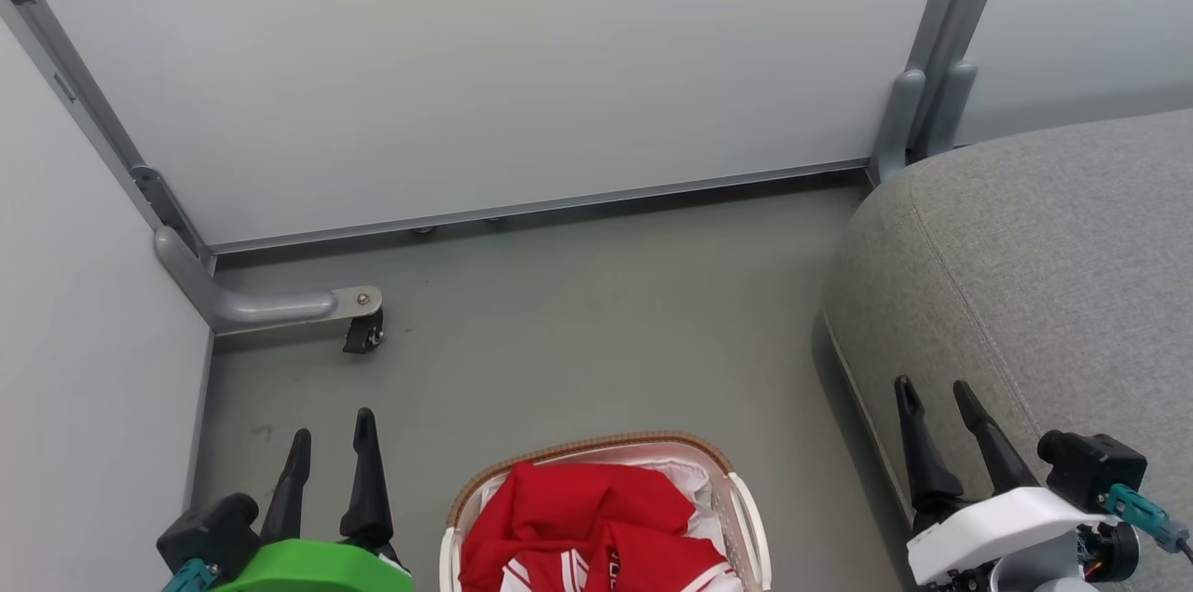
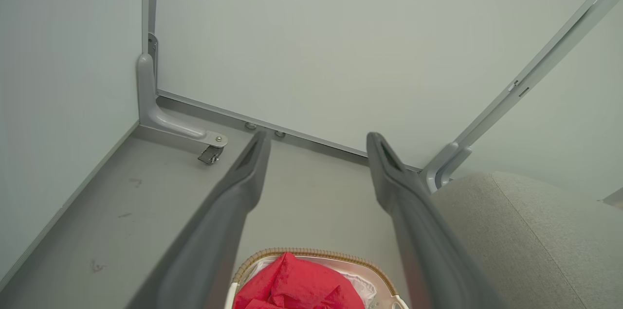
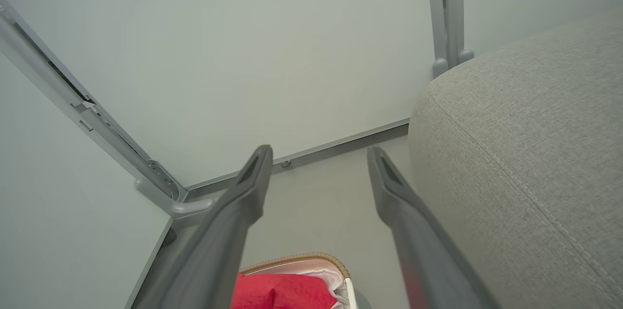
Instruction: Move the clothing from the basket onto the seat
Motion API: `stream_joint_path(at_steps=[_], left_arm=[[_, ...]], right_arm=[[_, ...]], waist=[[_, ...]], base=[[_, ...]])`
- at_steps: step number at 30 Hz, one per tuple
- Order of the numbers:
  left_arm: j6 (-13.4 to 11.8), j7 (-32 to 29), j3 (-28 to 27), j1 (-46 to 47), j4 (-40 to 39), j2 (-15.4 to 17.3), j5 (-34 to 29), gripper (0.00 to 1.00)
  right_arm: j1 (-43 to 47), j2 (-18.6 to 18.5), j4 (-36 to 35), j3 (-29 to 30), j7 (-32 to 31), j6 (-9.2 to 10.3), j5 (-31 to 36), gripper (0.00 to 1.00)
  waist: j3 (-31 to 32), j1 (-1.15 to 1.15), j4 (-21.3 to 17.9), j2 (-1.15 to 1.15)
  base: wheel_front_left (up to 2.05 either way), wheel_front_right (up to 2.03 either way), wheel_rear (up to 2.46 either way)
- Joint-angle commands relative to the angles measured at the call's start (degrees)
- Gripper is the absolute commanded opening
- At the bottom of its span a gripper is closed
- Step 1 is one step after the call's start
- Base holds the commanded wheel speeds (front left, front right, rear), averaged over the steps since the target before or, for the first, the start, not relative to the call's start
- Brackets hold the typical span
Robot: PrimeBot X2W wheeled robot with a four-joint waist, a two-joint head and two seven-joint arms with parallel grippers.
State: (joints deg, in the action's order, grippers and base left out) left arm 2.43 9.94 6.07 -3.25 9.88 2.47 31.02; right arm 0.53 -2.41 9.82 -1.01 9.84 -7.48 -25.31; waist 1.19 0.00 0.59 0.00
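Head camera looks steeply down at smooth grey floor [image 1: 578, 331], oval white slatted basket with brown woven rim [image 1: 606, 439] at bottom edge. Wrist cameras lower, angled forward at pale wall panels [image 2: 311, 31]; all share basket, floor, rounded grey fabric cushion [image 3: 525, 143].

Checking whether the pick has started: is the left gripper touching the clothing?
Apart. The head view shows bare floor between the open left gripper and the clothing in the basket.

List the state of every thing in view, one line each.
basket, upright on the floor, holding the clothing
clothing, crumpled in a heap inside the basket
seat, no clothing on the part in view
left gripper, open, holding nothing
right gripper, open, holding nothing
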Motion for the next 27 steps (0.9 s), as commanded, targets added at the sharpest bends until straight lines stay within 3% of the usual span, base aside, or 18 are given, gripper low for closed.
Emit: stream_joint_path(at_steps=[1, 27], left_arm=[[0.0, 0.5, 0.3, -0.8, -0.2, 0.4, -1.7, 1.00], [-0.8, 3.6, 1.4, -2.5, 0.3, 0.5, -10.5, 1.00]], right_arm=[[0.4, -0.4, -0.4, -0.1, 0.6, -0.01, 1.6, 1.00], [1.9, -0.5, -0.8, -1.5, 3.8, -0.02, 13.9, 1.00]], waist=[[0.0, 0.00, 0.0, 0.00], [0.4, 0.00, 0.3, 0.00]], base=[[0.00, 0.00, 0.00], [0.00, 0.00, 0.00]])
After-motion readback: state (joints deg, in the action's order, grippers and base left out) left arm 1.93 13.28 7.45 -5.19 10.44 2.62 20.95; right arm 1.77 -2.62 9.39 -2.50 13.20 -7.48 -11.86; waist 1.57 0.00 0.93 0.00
